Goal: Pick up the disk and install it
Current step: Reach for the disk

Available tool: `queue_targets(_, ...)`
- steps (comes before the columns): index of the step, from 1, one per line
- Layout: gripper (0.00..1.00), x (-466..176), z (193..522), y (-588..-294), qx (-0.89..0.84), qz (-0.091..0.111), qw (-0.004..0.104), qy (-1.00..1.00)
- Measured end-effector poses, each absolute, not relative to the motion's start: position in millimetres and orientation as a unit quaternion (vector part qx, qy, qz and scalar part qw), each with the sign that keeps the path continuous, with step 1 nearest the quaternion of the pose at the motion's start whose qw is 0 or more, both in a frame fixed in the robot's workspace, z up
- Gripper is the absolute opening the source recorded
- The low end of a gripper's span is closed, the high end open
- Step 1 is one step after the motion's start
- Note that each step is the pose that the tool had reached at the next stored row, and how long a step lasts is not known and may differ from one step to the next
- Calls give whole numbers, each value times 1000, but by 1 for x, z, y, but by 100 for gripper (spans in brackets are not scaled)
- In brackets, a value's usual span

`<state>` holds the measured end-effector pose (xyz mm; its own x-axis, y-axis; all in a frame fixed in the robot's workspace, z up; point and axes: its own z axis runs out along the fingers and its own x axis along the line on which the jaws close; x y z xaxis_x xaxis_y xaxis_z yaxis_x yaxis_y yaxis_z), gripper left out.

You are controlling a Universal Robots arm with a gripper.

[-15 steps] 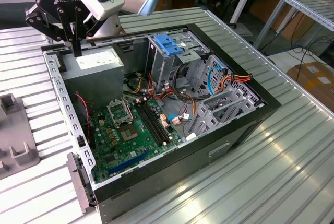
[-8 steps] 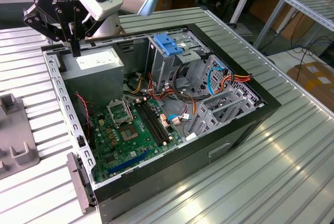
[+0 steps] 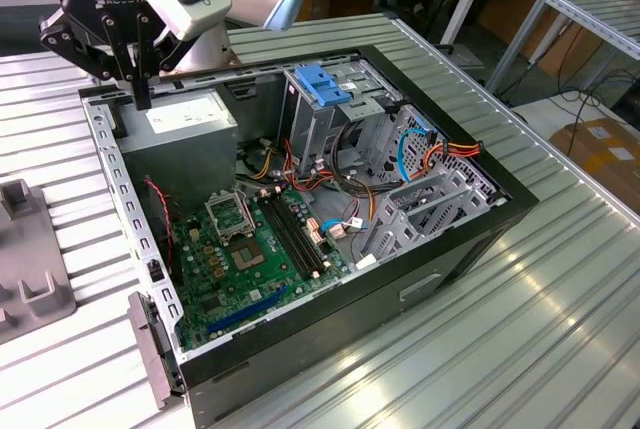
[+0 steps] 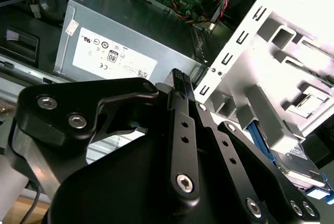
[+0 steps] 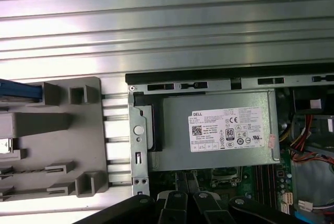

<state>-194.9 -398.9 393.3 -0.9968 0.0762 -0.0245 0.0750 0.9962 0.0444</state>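
Claw (image 3: 140, 101), black, pinched narrow, apparently empty, upper left of the exterior view over grey power-supply box (image 3: 185, 124); grey-metal, blue-railed disk (image 4: 300, 167) well apart in grey plastic cradle (image 4: 271, 36).

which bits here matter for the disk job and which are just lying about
In the job: disk, resting in the grey holder; gripper, near the power supply; open computer case.

Just there: power supply, motherboard, blue bracket on the drive bay, cables.

Bright overhead light, glare on table (image 3: 420, 379)
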Motion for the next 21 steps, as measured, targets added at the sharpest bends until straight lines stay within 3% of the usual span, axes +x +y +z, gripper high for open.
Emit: queue_targets(21,10,-206,393,-399,38,22,13,999)
